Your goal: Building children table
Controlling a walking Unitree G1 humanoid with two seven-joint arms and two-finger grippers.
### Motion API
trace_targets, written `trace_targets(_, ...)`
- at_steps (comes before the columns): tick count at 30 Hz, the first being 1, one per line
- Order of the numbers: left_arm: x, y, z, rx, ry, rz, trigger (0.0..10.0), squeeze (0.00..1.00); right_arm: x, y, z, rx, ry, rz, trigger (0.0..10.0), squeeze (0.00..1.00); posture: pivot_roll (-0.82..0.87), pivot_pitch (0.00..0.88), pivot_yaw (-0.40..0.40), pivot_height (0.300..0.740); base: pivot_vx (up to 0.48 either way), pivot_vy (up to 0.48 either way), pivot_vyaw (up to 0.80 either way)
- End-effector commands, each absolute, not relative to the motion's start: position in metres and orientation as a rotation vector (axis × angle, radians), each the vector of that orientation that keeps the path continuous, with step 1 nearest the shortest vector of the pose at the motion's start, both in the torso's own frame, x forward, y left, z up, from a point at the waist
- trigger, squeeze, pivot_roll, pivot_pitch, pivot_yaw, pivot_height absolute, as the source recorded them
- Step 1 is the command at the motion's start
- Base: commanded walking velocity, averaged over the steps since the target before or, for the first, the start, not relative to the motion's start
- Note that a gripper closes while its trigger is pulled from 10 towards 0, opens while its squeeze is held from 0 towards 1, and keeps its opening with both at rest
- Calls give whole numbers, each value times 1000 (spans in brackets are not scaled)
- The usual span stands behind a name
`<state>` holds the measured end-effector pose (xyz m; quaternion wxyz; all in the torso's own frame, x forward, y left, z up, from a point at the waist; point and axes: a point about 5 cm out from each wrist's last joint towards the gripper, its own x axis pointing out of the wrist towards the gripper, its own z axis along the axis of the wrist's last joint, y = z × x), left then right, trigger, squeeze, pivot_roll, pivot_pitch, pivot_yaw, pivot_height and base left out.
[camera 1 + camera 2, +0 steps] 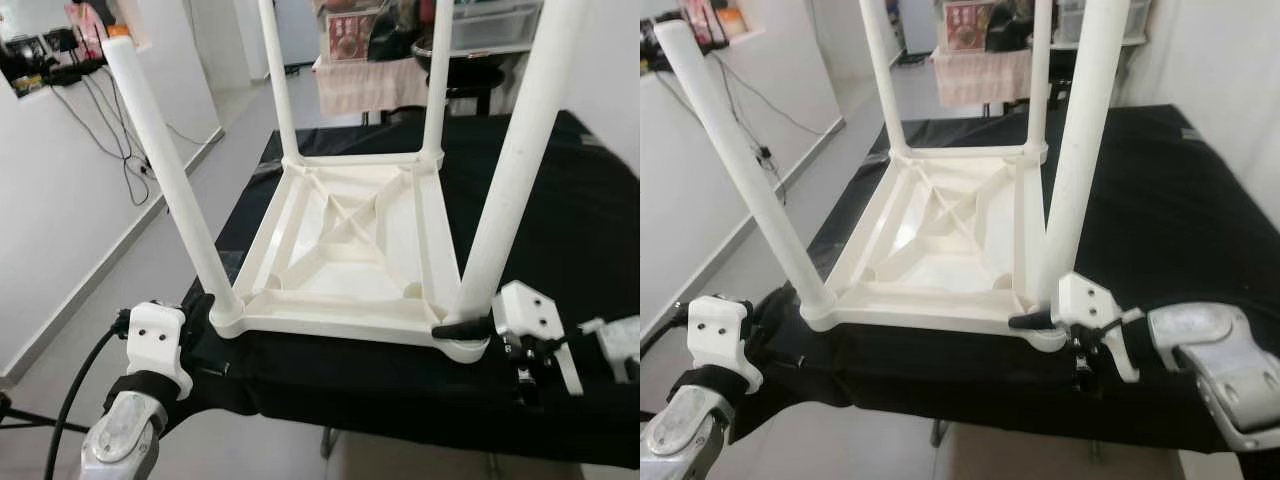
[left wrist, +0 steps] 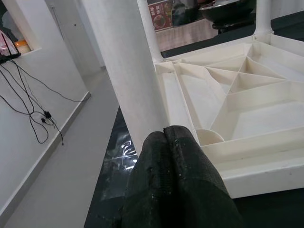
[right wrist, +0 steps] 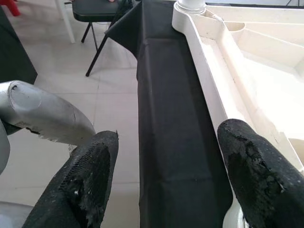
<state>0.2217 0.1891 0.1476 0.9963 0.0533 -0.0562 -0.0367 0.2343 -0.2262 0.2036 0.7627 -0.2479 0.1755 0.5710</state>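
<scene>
A work table (image 1: 590,300) draped in black cloth carries the white children's table (image 1: 345,255), which lies upside down on it, ribbed underside up and near edge close to the cloth's front border. All four legs stand in their corner sockets: two far ones and two near ones, the near left leg (image 1: 165,170) leaning outward to the left, the near right leg (image 1: 520,150) rising more steeply.

The left gripper (image 2: 166,137) sits at the foot of the near left leg, its two fingers pressed together with no gap, their tips against the base of the leg where it meets the corner. The right gripper (image 3: 166,166) is at the near right corner (image 1: 462,345), its fingers spread wide; one fingertip (image 3: 251,166) rests against the rim of the frame while the other hangs over the cloth and floor side, gripping nothing.

The build looks close to done, and the step in hand seems to be seating the near legs. The leaning left leg probably needs the most care: push along its own axis into the socket rather than sideways, while the right gripper braces the frame so it does not slide off the front edge.
</scene>
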Motion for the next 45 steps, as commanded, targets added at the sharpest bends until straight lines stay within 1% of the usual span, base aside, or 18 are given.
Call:
trace_targets(1, 222, 194, 142, 125, -77, -52, 10000, 0, 234, -221, 203, -526, 374, 1267, 10000, 0, -81, 0, 90, 740, 0, 0, 0)
trace_targets(5, 222, 195, 142, 125, -75, -46, 10000, 0, 234, -221, 203, -527, 380, 1266, 10000, 0, -81, 0, 90, 740, 0, 0, 0)
trace_targets(16, 223, 196, 142, 131, -74, -33, 10000, 0, 234, -213, 198, -511, 383, 1300, 10000, 0, -79, 0, 88, 740, 0, 0, -800)
trace_targets(20, 223, 195, 141, 133, -72, -31, 10000, 0, 239, -210, 198, -514, 354, 1274, 10000, 0, -78, 0, 86, 740, 0, 0, -800)
trace_targets(35, 223, 195, 141, 138, -71, -31, 10000, 0, 240, -203, 197, -510, 314, 1301, 10000, 0, -78, 0, 85, 740, 0, 0, 0)
trace_targets(45, 224, 194, 141, 146, -71, -29, 10000, 0, 247, -192, 192, -527, 275, 1290, 10000, 0, -77, 0, 82, 740, 0, 0, 0)
